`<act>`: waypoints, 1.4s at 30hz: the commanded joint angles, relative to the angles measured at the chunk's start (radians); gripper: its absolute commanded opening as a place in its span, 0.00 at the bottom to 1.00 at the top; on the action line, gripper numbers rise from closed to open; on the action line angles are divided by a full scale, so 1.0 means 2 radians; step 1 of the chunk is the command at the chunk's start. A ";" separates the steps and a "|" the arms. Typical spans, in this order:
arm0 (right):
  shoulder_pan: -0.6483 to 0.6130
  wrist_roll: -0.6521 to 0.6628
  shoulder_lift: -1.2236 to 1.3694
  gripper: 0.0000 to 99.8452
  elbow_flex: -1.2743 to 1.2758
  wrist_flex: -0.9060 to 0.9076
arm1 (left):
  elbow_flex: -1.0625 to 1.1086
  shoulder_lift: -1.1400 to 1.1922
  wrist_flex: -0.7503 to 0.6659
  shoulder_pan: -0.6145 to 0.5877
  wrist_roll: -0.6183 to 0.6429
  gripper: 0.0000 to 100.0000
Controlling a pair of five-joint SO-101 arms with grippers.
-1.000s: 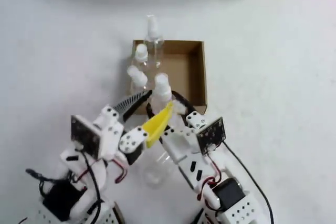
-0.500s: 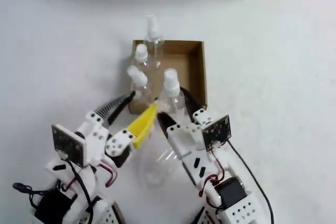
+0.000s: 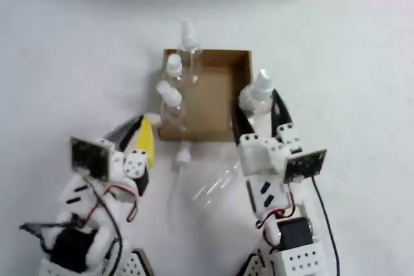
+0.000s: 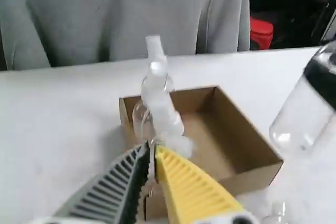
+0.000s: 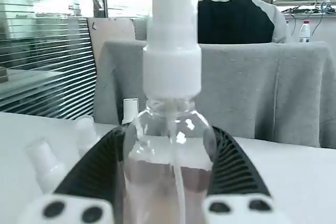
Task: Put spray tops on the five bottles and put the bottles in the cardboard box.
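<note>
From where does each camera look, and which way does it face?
High view: above the table, facing down on cardboard box, left tool, right tool.
Left wrist view: behind the shut left tool, facing across the box toward grey chairs.
Right wrist view: behind the right tool, facing the bottle it clamps.
Shared: high and left wrist views show box and bottle.

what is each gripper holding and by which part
The right gripper clamps a capped bottle by its clear body, below the spray top. The left gripper is shut on nothing.
</note>
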 commanded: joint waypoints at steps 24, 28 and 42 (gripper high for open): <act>0.027 0.001 0.445 0.02 -0.262 -0.217 | 0.173 -0.001 -0.061 -0.195 -0.005 0.02; 0.020 0.001 0.531 0.02 -0.282 -0.271 | 0.173 -0.001 -0.060 -0.196 -0.005 0.02; -0.006 0.003 0.839 0.02 -0.401 -0.422 | 0.173 -0.001 -0.060 -0.196 -0.005 0.02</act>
